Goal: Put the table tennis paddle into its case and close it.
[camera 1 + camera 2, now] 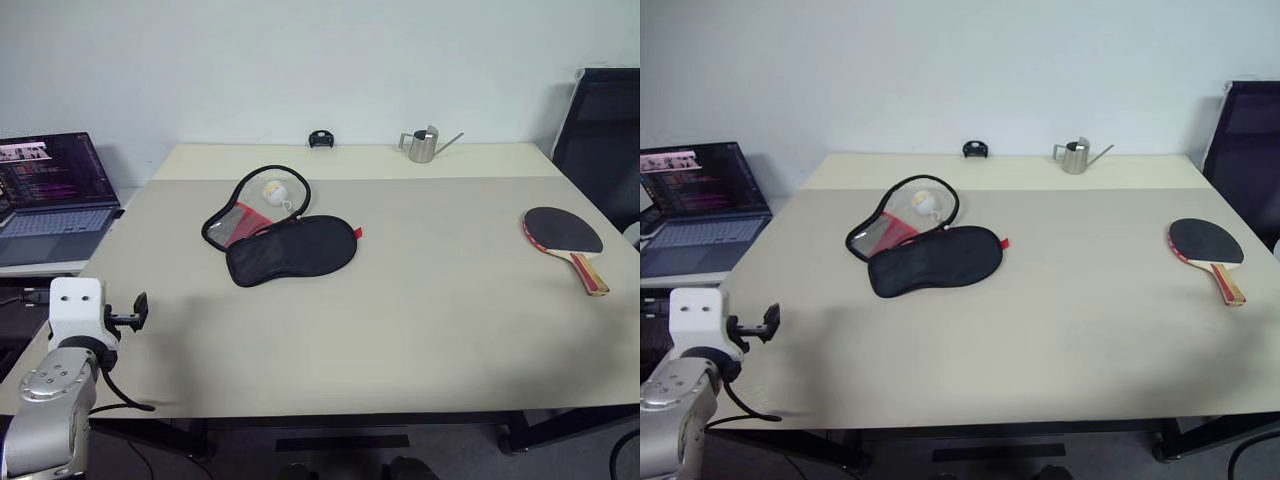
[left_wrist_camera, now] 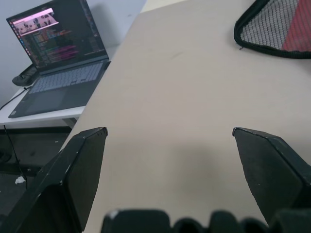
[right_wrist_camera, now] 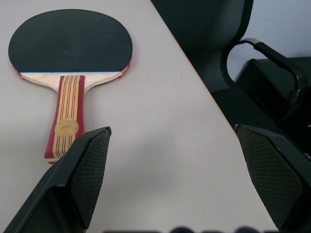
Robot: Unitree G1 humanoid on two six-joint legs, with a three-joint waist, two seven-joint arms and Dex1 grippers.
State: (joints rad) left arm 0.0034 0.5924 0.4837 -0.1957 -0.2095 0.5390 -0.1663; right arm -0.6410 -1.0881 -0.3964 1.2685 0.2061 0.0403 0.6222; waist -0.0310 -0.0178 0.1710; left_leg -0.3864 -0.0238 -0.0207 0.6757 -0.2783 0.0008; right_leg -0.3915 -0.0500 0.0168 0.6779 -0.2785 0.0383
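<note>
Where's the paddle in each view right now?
Left eye: paddle near the table's right edge.
Right eye: same spot, handle toward the robot.
Left wrist: not in it.
Right wrist: just ahead.
Shared landmark: the black chair beyond that edge.

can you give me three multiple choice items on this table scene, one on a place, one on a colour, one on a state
1. Where does the table tennis paddle lie?
A. on the table's right side
B. inside the case
C. on the laptop

2. What colour is the paddle's rubber face?
A. green
B. black
C. white

3. How does the case lie?
A. zipped shut
B. unzipped, flap folded open
C. standing upright

Answers: 1 A, it rests on the table far right of the case. 2 B, the round face is black above a red and yellow handle. 3 B, its mesh and red inside show.
</note>
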